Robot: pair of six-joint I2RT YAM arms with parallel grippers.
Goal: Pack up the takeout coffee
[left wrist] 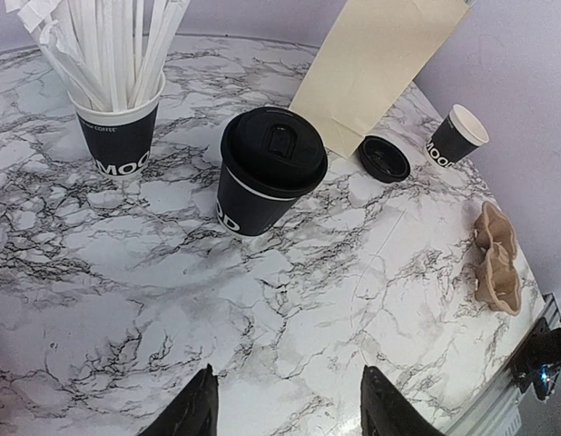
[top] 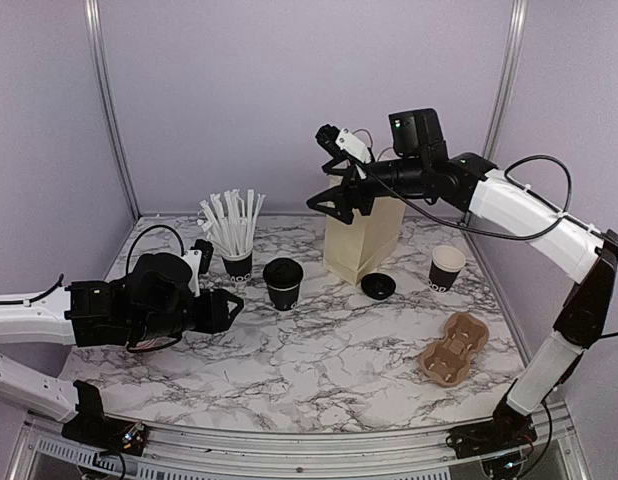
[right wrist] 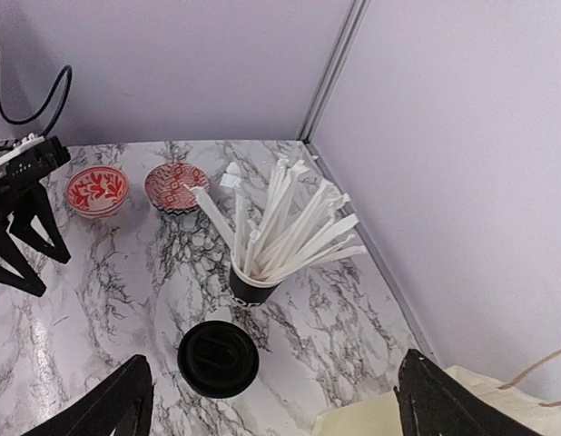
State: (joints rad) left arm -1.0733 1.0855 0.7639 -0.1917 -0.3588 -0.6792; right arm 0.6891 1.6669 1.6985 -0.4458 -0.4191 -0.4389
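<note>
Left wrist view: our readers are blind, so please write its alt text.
A lidded black takeout coffee cup stands mid-frame on a marble table, ahead of the open left pincer. Beyond it are a cup of wrapped straws, a cream paper bag, a loose lid and an open cup; a cardboard carrier lies right.

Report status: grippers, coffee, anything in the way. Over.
Left gripper open, facing the lidded coffee cup, not touching. Right gripper open at top of the paper bag. Cup upright on table, unpacked. Straw cup close beside it.
</note>
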